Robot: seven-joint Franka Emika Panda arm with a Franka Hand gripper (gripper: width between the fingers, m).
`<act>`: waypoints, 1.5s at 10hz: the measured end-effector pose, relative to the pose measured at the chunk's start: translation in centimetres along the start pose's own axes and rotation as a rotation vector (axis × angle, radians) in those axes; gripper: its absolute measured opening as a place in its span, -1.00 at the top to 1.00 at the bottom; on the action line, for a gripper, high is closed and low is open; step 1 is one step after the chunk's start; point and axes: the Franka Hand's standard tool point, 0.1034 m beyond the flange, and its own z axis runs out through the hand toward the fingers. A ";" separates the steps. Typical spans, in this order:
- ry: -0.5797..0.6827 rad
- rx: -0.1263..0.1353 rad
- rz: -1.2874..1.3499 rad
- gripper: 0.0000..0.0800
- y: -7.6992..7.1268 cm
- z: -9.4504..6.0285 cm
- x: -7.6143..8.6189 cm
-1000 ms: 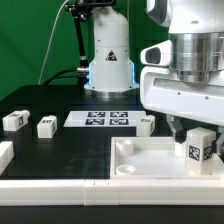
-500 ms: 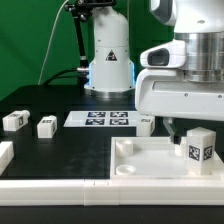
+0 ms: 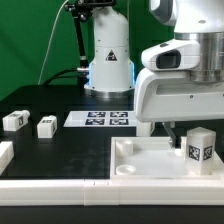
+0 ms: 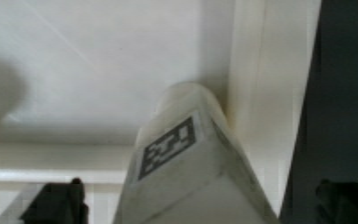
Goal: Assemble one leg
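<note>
The leg [image 3: 201, 148] beside me looks like matt white plastic, smooth, with a printed black-and-white tag flat on its face; same look close up [image 4: 190, 150]. The tray [image 3: 135, 168] is white plastic too, smooth, faint sheen along its rim. The table [image 3: 60, 150] is black and matt. My arm's housing [image 3: 180, 85] is glossy white plastic, and the marker board [image 3: 100, 119] looks flat and paper-dull

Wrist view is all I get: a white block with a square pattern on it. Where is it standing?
Observer: The leg stands upright inside a big white tray-like piece, toward the exterior view's right.
Operator: Is it the only block?
Observer: No. Two similar blocks, one beside the other, sit on the black table at the exterior view's left.
Operator: Anything else out there?
Observer: The marker board lies flat farther back.
</note>
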 end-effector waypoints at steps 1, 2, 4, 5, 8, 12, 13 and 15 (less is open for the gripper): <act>0.000 0.000 -0.093 -0.62 0.1 0.0 0.0; 0.000 0.000 -0.171 -0.62 0.2 0.0 0.0; -0.001 -0.008 -0.318 -0.05 0.6 0.0 0.0; -0.001 -0.008 -0.295 -0.05 0.5 0.0 0.0; -0.001 -0.008 -0.262 0.27 0.6 0.0 0.0; -0.002 0.008 0.010 0.27 0.4 0.1 0.0; -0.003 0.010 0.088 0.27 0.4 0.1 0.0; -0.004 0.012 0.324 0.27 0.2 0.1 -0.1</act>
